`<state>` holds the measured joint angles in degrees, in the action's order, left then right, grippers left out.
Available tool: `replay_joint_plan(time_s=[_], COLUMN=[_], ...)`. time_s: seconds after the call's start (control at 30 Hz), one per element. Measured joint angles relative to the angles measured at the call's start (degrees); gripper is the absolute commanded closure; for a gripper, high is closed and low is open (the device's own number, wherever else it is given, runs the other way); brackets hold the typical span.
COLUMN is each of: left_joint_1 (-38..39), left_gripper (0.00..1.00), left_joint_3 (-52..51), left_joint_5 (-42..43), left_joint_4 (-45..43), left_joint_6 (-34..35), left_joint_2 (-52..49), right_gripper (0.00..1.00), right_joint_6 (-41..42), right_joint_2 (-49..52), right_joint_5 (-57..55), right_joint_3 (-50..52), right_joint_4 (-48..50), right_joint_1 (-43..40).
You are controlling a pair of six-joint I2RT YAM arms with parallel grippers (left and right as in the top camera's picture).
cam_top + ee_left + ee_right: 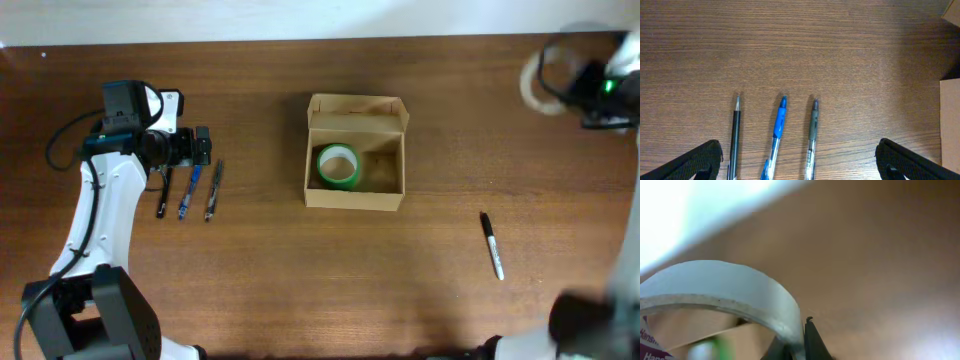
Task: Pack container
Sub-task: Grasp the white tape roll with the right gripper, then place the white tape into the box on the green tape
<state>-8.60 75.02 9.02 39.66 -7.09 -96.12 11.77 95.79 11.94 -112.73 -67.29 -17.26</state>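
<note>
Now the right pincer (pixel 802 342) is squeezed shut on the wall of a white round roll of tape (pixel 740 287). It holds the roll up in the air, off the brown wooden table (pixel 250 280). A thin black marker pen (pixel 492 245) lies on the table a bit to the left of this pincer and closer to the robot's body. Farther left, in the middle of the table, sits the small brown cardboard box (pixel 355 200). So I think the roll has to go left and then down into it. The box's long side runs left to right. Its lid flap (pixel 357 110) stands open at the far side, so the top is free. A green round roll of tape (pixel 338 166) lies in the left part, and the right part looks bare. Far off past the box, the left pincer (pixel 797 150) is nearer to it. That pincer is wide open and holds nothing, and it hangs over three thin pens (pixel 779 127).
</note>
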Motion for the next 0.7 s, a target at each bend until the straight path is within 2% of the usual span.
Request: replay_joint_plan(time_s=[0.03,0.07,0.13,0.17,0.27,0.33,0.53,0.7], left_joint_1=[0.00,0.00,0.00,0.00,0.00,0.00,0.00,0.00], left_gripper=[0.01,0.01,0.01,0.01,0.01,0.01,0.01,0.01], left_joint_3=[0.00,0.00,0.02,0.00,0.02,0.02,0.02,0.02], left_joint_5=[-0.02,0.00,0.00,0.00,0.00,-0.02,-0.02,0.00], left_joint_4=[-0.02,-0.02,-0.02,-0.02,0.00,-0.07,-0.04,-0.04], left_joint_6=[0.00,0.00,0.00,0.00,0.00,0.00,0.00,0.00], left_joint_2=[0.00,0.00,0.00,0.00,0.00,0.00,0.00,0.00], right_gripper=[0.96,0.96,0.96,0.96,0.96,0.96,0.96,0.96], right_joint_6=[-0.59,-1.53,-2.40,-2.97,-4.00,-4.46,-4.72,-4.72], right_joint_2=[-2.69,-7.58,-11.15,-12.28,-8.72,-2.03,15.89,23.98], right_joint_5=[0.63,1.03,0.44,-1.57,-8.26,-11.98,-15.52,-16.02], right_joint_3=[-1.81,-4.42,-5.70,-5.99,-5.97,-5.33,-4.04,-4.04], right_joint_4=[0.07,-0.02,-0.44,-1.84,-3.89,-4.44,-4.15,-3.37], right_joint_1=[2.51,9.46,18.43,25.68,35.82,41.68,45.48,45.42])
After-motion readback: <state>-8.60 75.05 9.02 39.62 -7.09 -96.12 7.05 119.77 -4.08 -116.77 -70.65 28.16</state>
